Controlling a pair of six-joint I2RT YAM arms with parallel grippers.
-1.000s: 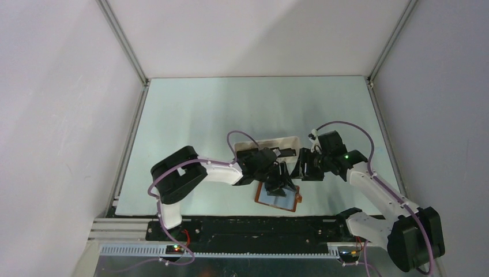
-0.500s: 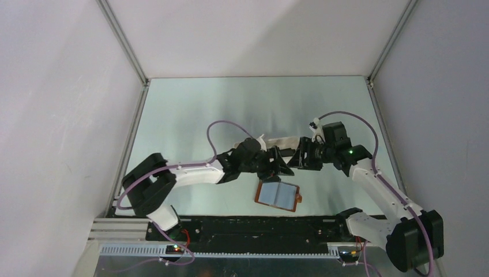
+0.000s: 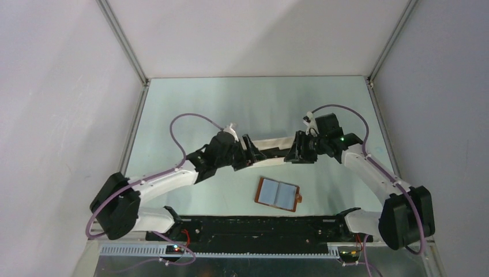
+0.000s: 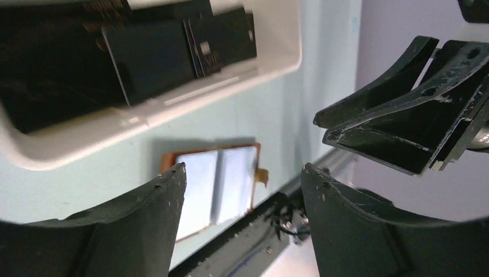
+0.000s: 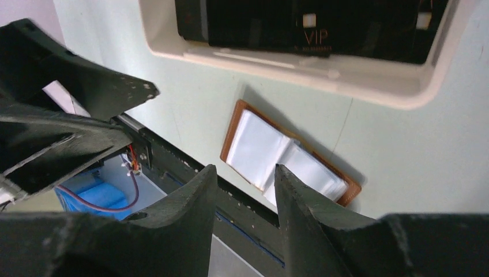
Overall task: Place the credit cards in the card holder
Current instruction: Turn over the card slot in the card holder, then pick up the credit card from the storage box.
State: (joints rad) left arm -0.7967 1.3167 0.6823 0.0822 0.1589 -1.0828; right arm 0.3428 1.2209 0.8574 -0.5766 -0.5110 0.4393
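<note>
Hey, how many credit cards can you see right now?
3 credit cards at least, all overlapping in the white tray: in the left wrist view, one at left, one in the middle, one at right. More may be hidden beneath.

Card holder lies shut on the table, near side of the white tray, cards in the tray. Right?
Not shut: the card holder lies open, pale pockets up, clear in the top external view. Rest is right: it sits on the near side of the white tray, credit cards in the tray.
</note>
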